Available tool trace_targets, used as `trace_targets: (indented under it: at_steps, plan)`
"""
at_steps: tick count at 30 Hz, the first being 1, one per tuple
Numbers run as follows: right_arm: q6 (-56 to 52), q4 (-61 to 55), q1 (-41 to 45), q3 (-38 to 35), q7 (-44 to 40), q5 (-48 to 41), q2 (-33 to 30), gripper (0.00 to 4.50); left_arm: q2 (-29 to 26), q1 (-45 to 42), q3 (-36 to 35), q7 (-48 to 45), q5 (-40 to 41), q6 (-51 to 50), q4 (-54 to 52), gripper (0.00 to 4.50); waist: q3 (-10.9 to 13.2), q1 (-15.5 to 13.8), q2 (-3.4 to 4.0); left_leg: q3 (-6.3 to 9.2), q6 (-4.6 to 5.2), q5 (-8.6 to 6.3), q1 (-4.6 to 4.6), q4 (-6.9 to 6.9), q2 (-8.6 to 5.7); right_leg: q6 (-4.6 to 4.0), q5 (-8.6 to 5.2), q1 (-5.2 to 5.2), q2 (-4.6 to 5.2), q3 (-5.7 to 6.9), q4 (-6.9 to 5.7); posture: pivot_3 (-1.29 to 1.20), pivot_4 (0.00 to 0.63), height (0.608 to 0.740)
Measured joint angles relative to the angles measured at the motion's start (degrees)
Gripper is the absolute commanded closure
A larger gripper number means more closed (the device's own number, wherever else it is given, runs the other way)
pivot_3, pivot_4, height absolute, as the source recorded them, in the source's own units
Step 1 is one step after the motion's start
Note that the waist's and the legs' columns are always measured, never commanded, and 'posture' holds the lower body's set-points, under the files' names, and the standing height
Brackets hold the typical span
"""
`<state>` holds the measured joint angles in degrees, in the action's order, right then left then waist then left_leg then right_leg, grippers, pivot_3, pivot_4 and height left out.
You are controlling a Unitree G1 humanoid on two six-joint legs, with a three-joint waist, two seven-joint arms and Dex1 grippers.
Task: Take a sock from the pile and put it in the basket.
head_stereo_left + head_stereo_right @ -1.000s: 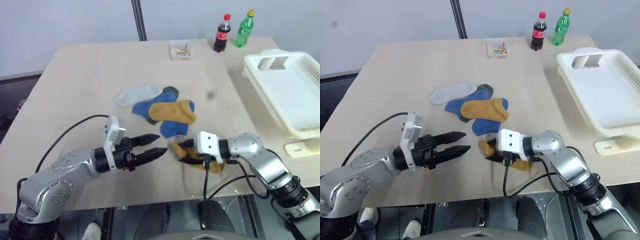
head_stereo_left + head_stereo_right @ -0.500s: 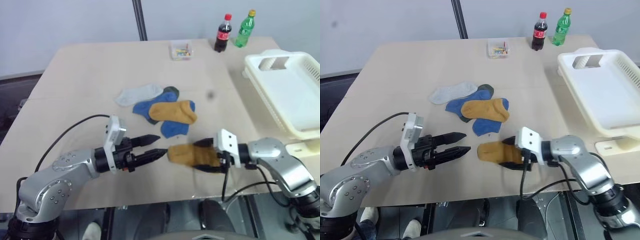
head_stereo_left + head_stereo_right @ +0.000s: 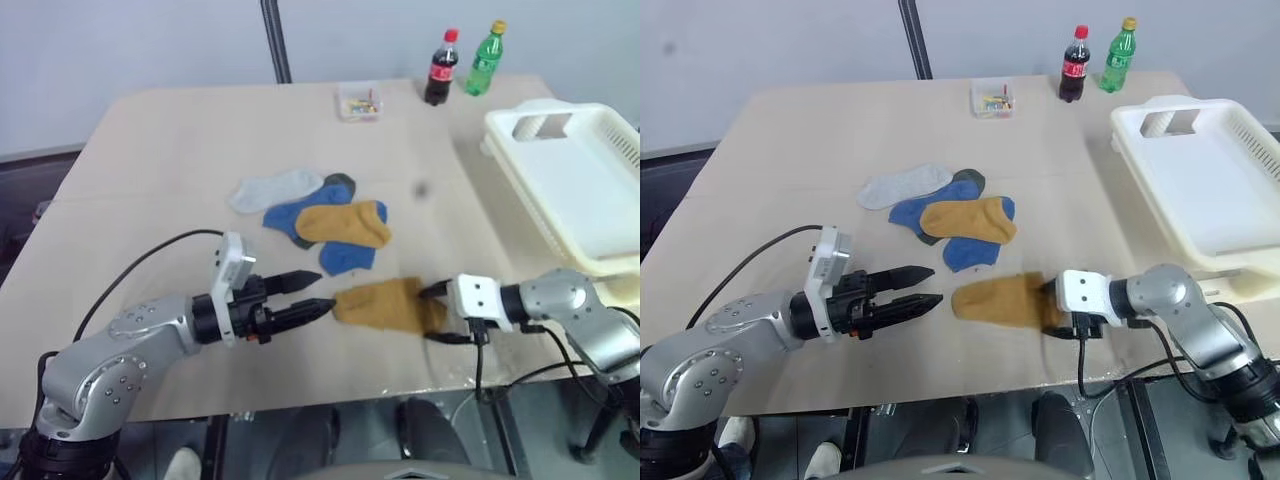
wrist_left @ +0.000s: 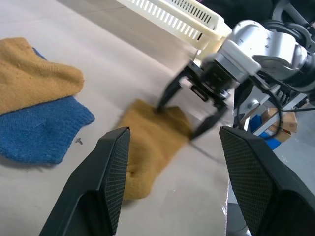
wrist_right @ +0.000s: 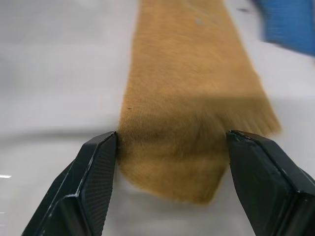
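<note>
- Basket: its far-right side is cut off by the picture's edge in the head views.
- Small clear box: contents too small to identify.
- Sock: far end cut off in the right wrist view.
- Right gripper: blurred in the left wrist view.
- Dark green sock: largely hidden beneath blue socks.

Beige table, pale wall behind, dark vertical pole.

I see bare table between the pile and the basket; its near wall stands in the way.
</note>
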<state>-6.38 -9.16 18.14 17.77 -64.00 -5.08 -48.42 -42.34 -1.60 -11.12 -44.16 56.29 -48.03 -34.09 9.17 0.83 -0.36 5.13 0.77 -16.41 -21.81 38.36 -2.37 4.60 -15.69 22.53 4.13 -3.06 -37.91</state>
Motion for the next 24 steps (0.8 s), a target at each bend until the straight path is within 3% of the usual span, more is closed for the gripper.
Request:
trace_targets:
  at_steps: [5,8,16,19,24]
  plan:
    - [11.20,7.60,3.75,-0.10,0.09,3.23,-0.08,0.86,0.29,-0.03,0.54,0.22,-0.05,0.08,0.00,1.38,0.00,-0.12,-0.01,0.00,-0.01,0.00,-0.01,0.01,-0.04,0.00,0.00,-0.01,0.03,0.00,0.02,0.00,0.150,0.740]
    - [11.77,8.72,4.26,-0.65,-0.18,2.95,-0.08,0.86,0.32,-0.04,0.55,0.24,-0.25,0.27,0.00,1.38,0.01,-0.13,-0.02,0.01,-0.01,0.01,-0.03,0.01,-0.04,0.00,0.00,0.00,0.04,0.00,0.02,0.00,0.150,0.740]
    - [-11.80,0.57,4.25,-9.63,0.82,-13.30,2.99,0.86,3.36,-0.37,-0.05,1.77,-1.21,3.84,-0.01,1.38,0.04,-0.02,-0.01,0.04,-0.02,0.00,-0.14,-0.04,0.06,-0.01,0.00,0.12,0.04,0.00,0.08,0.00,0.150,0.740]
    - [-27.43,0.77,7.90,-11.74,10.74,-19.53,13.96,0.86,3.78,-1.64,-0.16,4.16,-6.15,7.09,1.70,1.38,0.04,0.18,-0.02,0.01,-0.02,0.00,-0.11,-0.04,0.05,-0.02,0.00,0.16,-0.01,-0.04,0.01,0.00,0.150,0.740]
    - [-33.61,6.22,13.31,-11.51,21.65,-19.15,24.99,0.86,4.13,-2.92,0.05,5.21,-10.42,9.52,3.44,1.38,0.05,0.03,0.00,-0.01,-0.03,0.01,-0.26,-0.05,-0.06,-0.02,0.00,0.34,0.02,-0.05,0.01,0.00,0.150,0.740]
